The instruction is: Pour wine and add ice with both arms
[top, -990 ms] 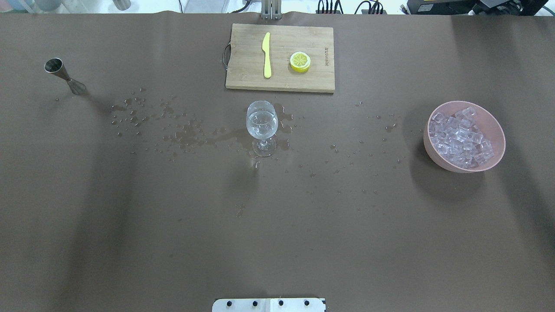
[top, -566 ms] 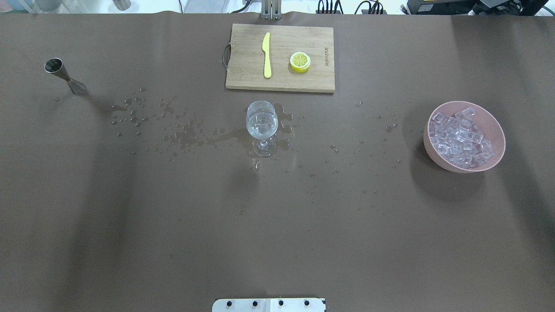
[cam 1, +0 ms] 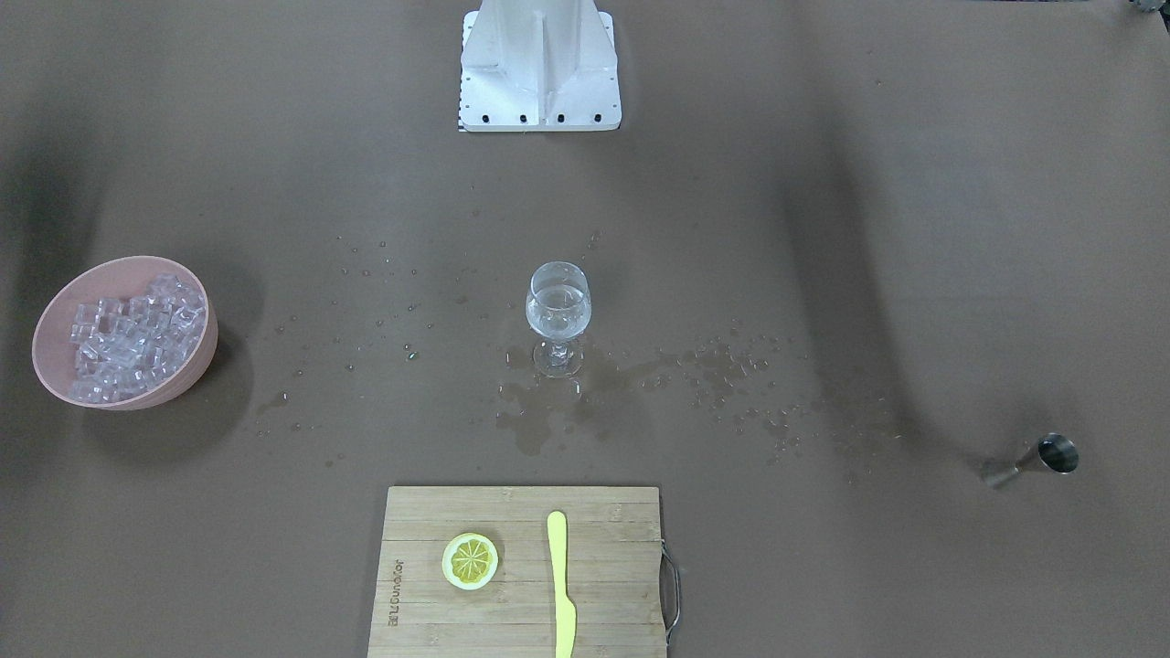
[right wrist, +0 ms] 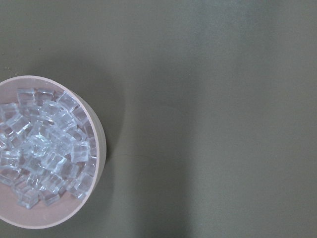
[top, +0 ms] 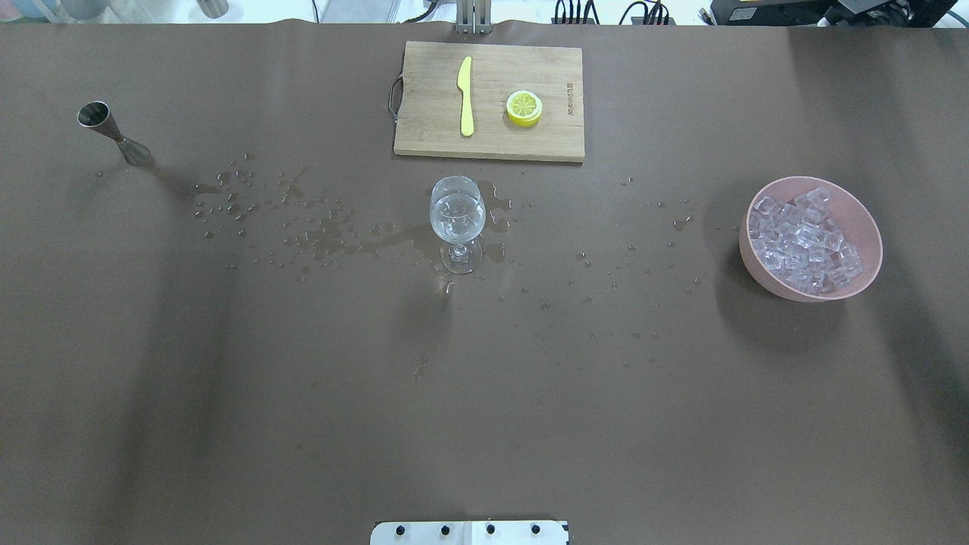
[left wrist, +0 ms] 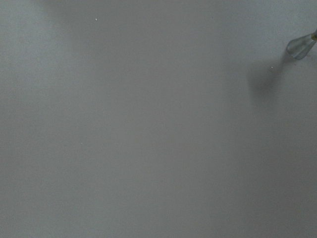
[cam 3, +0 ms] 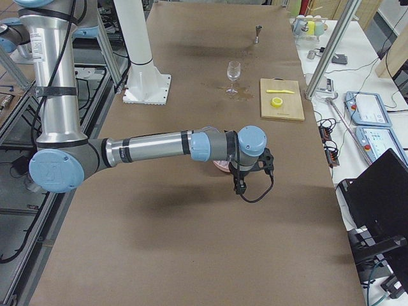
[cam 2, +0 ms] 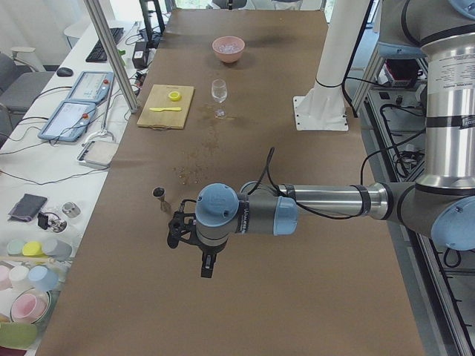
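Observation:
A stemmed glass (top: 456, 213) stands mid-table with a little clear wine (cam 1: 558, 313) in it; whether ice is in it I cannot tell. The ice (top: 806, 238) fills a pink bowl (top: 863, 219) on the right; the bowl also shows in the right wrist view (right wrist: 96, 148). A steel jigger (top: 113, 135) stands at the far left, and its base is in the left wrist view (left wrist: 301, 45). Both arms are outside the overhead view. The left gripper (cam 2: 178, 230) hovers near the jigger (cam 2: 160, 196). The right gripper (cam 3: 255, 171) hovers by the bowl. I cannot tell if either is open.
A wooden cutting board (top: 424, 113) at the far edge carries a yellow knife (top: 465, 94) and a lemon slice (top: 524, 107). Spilled drops (top: 325, 235) lie around the glass and leftward. The white base block (cam 1: 539, 64) stands at the robot's edge.
The glass's contents shimmer slightly. Nothing on the table has moved.

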`<state>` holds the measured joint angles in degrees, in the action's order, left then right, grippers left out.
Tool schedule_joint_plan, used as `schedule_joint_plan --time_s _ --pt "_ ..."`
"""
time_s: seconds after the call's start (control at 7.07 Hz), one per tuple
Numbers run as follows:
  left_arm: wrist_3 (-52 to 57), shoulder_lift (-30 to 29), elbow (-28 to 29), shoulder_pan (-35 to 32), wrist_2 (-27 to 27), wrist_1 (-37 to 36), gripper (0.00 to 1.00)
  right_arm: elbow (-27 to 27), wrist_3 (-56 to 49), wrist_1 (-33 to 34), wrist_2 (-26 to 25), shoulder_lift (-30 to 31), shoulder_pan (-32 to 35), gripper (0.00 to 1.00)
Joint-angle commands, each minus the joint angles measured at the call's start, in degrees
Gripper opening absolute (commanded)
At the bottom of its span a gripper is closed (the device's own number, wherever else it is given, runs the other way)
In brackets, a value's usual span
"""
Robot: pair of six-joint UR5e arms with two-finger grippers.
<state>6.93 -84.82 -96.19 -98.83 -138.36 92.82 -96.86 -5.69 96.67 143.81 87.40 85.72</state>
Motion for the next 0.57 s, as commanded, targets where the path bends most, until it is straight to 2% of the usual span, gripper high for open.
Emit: schedule_joint_plan --time_s 0.0,0.14,0.28,0.42 --pt "-0.2 0.0 0.0 0.4 -0.2 4.0 0.98 0.3 0.1 -0.6 0.1 0.0 -1.3 1.0" --pt "-1.5 -0.1 0.4 2.6 -3.2 4.7 0.98 0.2 0.8 -0.7 -0.3 -0.2 -1.5 1.0" --pt "-4.5 -0.3 0.3 4.2 -4.8 8.9 0.98 0.1 0.8 -1.0 -0.5 -0.2 -1.5 1.0" --pt "-9.2 -0.2 0.7 10.3 -4.2 19.0 0.97 0.2 0.8 -1.0 -0.5 -0.2 -1.9 1.0"
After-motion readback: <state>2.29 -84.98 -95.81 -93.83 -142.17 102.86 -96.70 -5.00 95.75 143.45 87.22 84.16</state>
